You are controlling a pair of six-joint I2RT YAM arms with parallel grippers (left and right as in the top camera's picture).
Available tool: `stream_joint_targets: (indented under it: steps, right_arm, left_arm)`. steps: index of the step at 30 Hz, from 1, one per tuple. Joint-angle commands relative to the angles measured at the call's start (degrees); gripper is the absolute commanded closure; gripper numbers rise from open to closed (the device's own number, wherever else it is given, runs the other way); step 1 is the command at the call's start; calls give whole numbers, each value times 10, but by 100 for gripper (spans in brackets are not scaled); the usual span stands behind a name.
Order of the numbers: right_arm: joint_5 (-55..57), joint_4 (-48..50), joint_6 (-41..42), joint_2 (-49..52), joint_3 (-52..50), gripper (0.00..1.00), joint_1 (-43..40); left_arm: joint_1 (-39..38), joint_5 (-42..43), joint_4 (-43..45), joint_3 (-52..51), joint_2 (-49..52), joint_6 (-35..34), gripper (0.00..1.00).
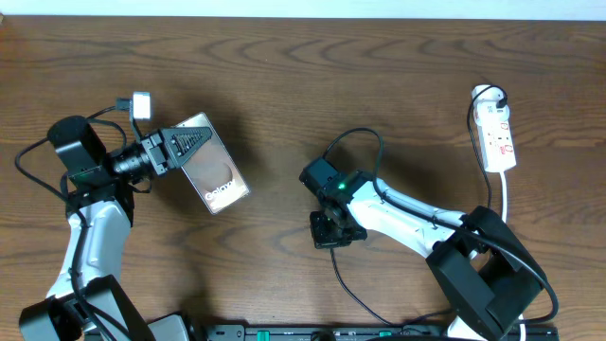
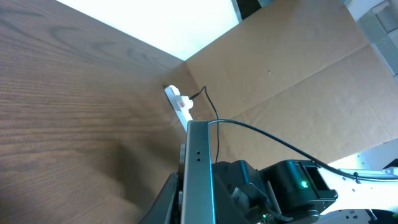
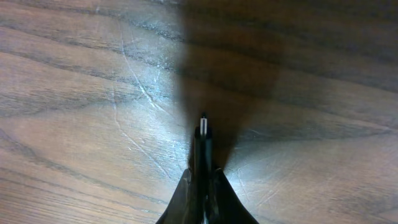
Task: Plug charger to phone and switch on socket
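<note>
Brown glossy phone (image 1: 216, 175) pinched by left end effector (image 1: 192, 140), right end effector (image 3: 203, 175) pinching black charger (image 3: 203, 134)

A dark brown wood-grain tabletop (image 1: 284, 76) fills the overhead view, and a thin pale strip (image 1: 379, 8) runs along its far edge. From the left wrist view, a creased sheet of plain brown cardboard (image 2: 298, 68) stands upright behind the tabletop, with a bright white surface (image 2: 161, 18) beside it. Close up in the right wrist view, the wood shows fine pale scratches (image 3: 134, 74), patches of soft glare (image 3: 292, 168) and a broad dark shadow (image 3: 230, 62).
</note>
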Motion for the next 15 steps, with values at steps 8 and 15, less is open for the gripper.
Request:
stream_joint_targets:
  steps: [8,15]
  right_arm:
    - [-206,48,-94,26,-14,99,-28]
    - [-447,141,-221,26,-14,99,-56]
  left_arm:
    - [2,18,4,2,-1,6,92]
    - [2,18,4,2,-1,5,93]
